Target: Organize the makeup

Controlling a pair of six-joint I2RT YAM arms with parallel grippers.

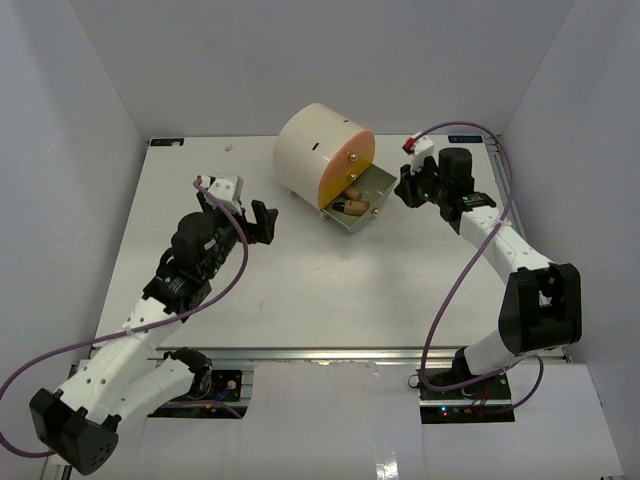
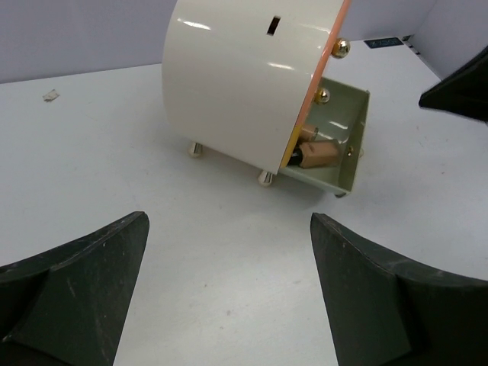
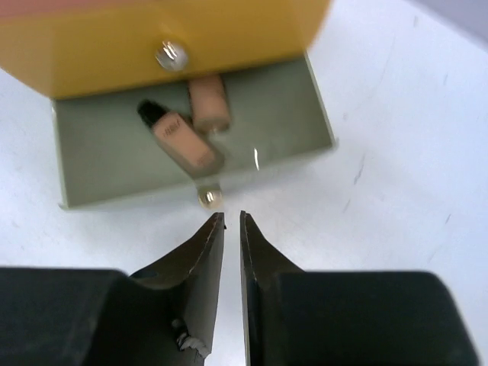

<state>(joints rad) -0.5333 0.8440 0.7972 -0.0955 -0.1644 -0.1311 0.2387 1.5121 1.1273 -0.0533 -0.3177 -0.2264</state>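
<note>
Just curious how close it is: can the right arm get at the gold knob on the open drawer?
Probably yes. Its fingers, nearly shut, hover just short of the knob, slightly to one side, with only bare table between them.

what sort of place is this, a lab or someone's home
Probably a robot lab test cell: a white table boxed in by blank white panels, with a left arm and right arm bolted at its near edge.

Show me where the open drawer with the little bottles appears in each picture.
Top external: the open drawer sits just right of centre, against the cream box.
Left wrist: upper right, sticking out of the box.
Right wrist: upper middle, spanning most of the width.
Shared landmark: the tan bottles lying inside it.
</note>
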